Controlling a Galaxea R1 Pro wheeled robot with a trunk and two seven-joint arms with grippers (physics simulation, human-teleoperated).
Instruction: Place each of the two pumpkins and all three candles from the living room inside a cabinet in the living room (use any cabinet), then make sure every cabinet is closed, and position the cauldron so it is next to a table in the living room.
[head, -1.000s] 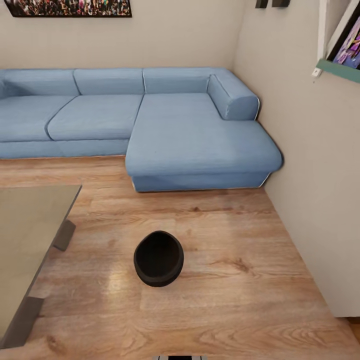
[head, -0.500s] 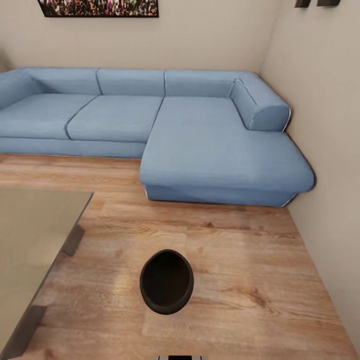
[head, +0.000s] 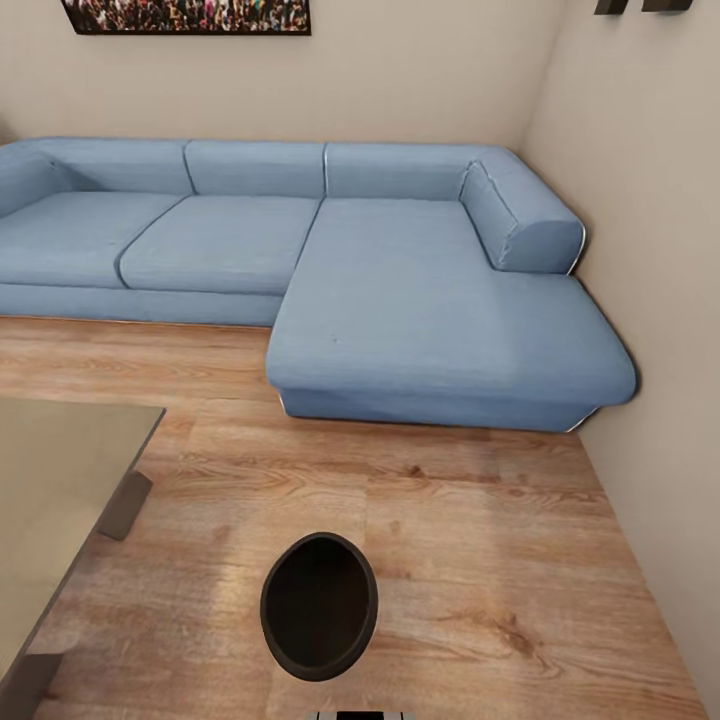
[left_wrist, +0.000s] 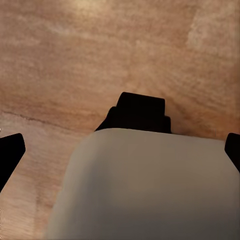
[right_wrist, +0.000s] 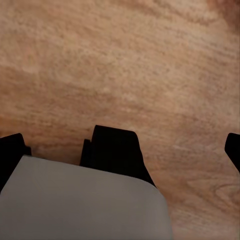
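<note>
Head view first: the black, round, open-topped cauldron (head: 319, 606) sits upright on the light wooden plank floor (head: 480, 520), near the bottom middle of the picture, its dark hollow facing up. To its left, near but apart from it, stands a low table with a smooth grey-brown top (head: 60, 470) and dark legs, one corner pointing toward the cauldron. Beyond the cauldron, well apart, a big light-blue fabric corner sofa (head: 400, 290) runs along the back wall, its long chaise section reaching out toward the cauldron and ending close to the beige wall (head: 650, 250) on the right. A dark-framed picture (head: 185, 15) hangs above the sofa's back.

Down at the wrists, the left gripper (left_wrist: 120, 150) hangs over bare wood floor, its two black fingertips at the far edges of the frame, spread wide with nothing between them. The right gripper (right_wrist: 122, 150) looks the same: black tips far apart over the planks, holding nothing.
</note>
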